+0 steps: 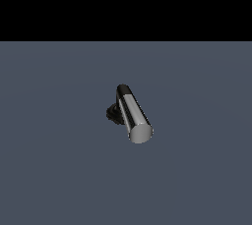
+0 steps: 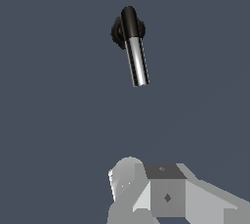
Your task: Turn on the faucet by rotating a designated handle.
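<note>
The faucet [image 1: 114, 114] stands alone on the flat grey-blue floor near the middle of the exterior view, its black ribbed base low behind the bar. Its handle [image 1: 133, 113] is a shiny chrome cylinder running from the black elbow toward the camera and slightly to the exterior view's right, ending in a flat round face. In the wrist view the faucet base [image 2: 117, 33] sits far off, and the handle [image 2: 137, 64] lies straight out from the black elbow. No gripper fingers show in either view, and nothing touches the handle.
Pale grey blocky parts of the arm [image 2: 166, 193] fill one edge of the wrist view, well apart from the faucet. The grey-blue floor [image 1: 197, 170] stretches around the fixture, with black background beyond its far edge.
</note>
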Motion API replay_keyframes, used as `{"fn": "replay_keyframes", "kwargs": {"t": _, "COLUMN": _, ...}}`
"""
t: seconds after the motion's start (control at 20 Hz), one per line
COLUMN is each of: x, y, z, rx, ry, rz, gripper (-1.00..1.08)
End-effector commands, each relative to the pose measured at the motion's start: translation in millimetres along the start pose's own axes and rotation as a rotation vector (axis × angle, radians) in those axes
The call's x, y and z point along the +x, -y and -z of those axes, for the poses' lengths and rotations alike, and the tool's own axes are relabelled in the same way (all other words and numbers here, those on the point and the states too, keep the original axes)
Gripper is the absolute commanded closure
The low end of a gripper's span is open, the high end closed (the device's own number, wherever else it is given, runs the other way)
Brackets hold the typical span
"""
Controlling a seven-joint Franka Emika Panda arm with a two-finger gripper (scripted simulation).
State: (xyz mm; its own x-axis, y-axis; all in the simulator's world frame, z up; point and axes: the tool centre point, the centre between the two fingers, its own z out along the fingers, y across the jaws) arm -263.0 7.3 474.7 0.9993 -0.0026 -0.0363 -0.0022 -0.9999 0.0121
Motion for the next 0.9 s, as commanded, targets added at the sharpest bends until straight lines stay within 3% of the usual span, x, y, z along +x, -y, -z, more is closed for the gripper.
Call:
{"fn": "replay_keyframes", "kwargs": {"t": 0.0, "x": 0.0, "y": 0.0, "z": 0.0, "rx": 0.0, "ry": 0.0, "rz": 0.0, "gripper": 1.08}}
{"fn": "replay_keyframes", "kwargs": {"t": 0.4, "x": 3.1, "y": 0.1, "z": -15.1, "rx": 0.0, "ry": -0.002, "rz": 0.012, "gripper": 1.08}}
{"fn": "replay_keyframes", "kwargs": {"t": 0.85, "x": 13.6, "y": 0.7, "z": -66.5, "rx": 0.001, "ry": -0.007, "rz": 0.052, "gripper": 1.08}}
